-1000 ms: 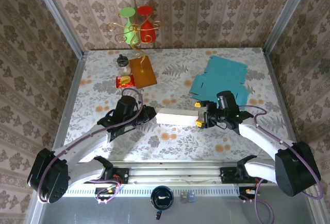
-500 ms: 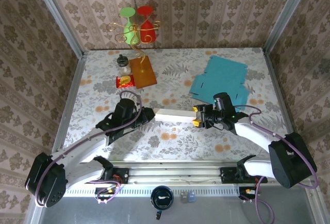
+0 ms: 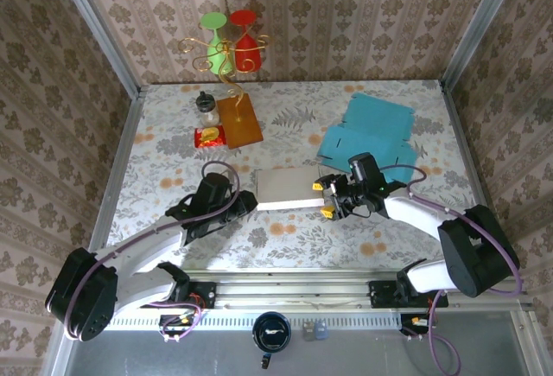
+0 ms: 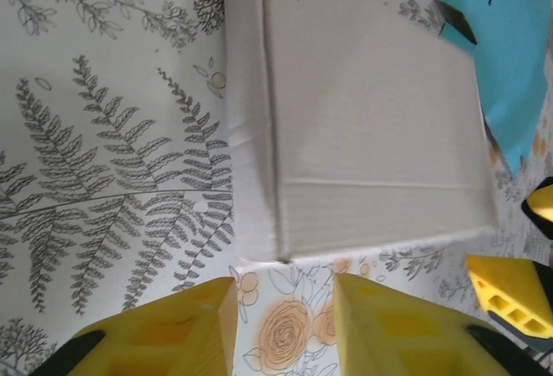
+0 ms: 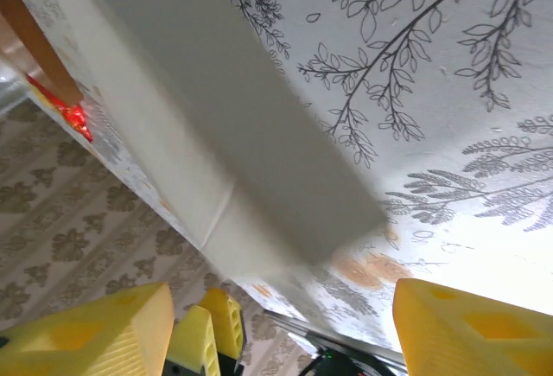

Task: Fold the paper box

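Top cam: paper box (image 3: 285, 188) lies flat on the floral counter (image 3: 285, 125), closed, pale grey, approx. mid-counter and between the two arms. Left end effector (image 3: 251, 203) sits at the box's near-left corner. Right end effector (image 3: 321, 199) is at the box's right end, w/ one yellow tip on either side of that end. Teal sheet (image 3: 367, 134) lies flat behind the right arm, apart from the box. Brown board (image 3: 239, 120) is at back left.

Left wrist cam: left end effector (image 4: 285, 307) has a narrow gap btwn its yellow fingers (image 4: 173, 333), with only floral counter (image 4: 104, 151) in the gap, so it holds nothing. Box (image 4: 371, 125) lies just ahead of the tips. Contact can't be told. Teal sheet (image 4: 510, 47) is at upper right.

Right wrist cam: right end effector (image 5: 281, 328) is spread wide, fingers (image 5: 467, 324) at either side of frame. Box (image 5: 216, 117) runs lengthwise away from the cam, and its near end points into the gap. Counter (image 5: 432, 65) shows btwn the box and the right-hand finger, so no grip.
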`<action>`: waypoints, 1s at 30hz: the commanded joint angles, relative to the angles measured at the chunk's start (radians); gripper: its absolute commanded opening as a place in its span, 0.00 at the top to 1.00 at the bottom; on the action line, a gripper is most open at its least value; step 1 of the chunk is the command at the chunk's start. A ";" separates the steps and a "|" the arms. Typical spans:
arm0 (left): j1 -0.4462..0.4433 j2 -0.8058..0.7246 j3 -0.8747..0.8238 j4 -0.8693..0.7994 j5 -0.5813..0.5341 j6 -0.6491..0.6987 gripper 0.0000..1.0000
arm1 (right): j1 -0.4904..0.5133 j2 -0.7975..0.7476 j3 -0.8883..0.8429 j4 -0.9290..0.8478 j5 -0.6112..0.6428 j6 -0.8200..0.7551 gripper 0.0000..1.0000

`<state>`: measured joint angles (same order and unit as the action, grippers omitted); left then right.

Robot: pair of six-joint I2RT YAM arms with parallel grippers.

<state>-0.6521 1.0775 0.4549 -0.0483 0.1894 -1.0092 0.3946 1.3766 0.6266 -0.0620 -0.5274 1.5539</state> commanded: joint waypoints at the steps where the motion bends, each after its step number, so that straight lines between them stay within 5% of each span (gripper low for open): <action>1: 0.013 -0.035 0.016 -0.076 -0.008 -0.001 0.63 | -0.020 0.009 0.058 -0.231 -0.013 -0.208 0.27; 8: 0.041 -0.082 0.077 -0.166 -0.003 0.021 0.61 | -0.065 0.008 0.159 -0.434 0.061 -0.506 0.31; 17: 0.054 -0.045 0.230 -0.120 0.032 0.306 0.60 | -0.071 0.215 0.390 -0.537 0.156 -1.029 0.38; 24: 0.048 -0.133 0.218 0.022 0.041 0.539 0.60 | -0.072 0.338 0.476 -0.545 0.142 -1.155 0.40; 30: 0.051 -0.186 0.168 0.019 0.022 0.537 0.59 | -0.072 0.399 0.520 -0.531 0.122 -1.188 0.42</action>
<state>-0.6060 0.9150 0.6525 -0.0513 0.2157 -0.5209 0.3294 1.7447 1.1019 -0.5705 -0.3927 0.4309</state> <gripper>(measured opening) 0.412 0.585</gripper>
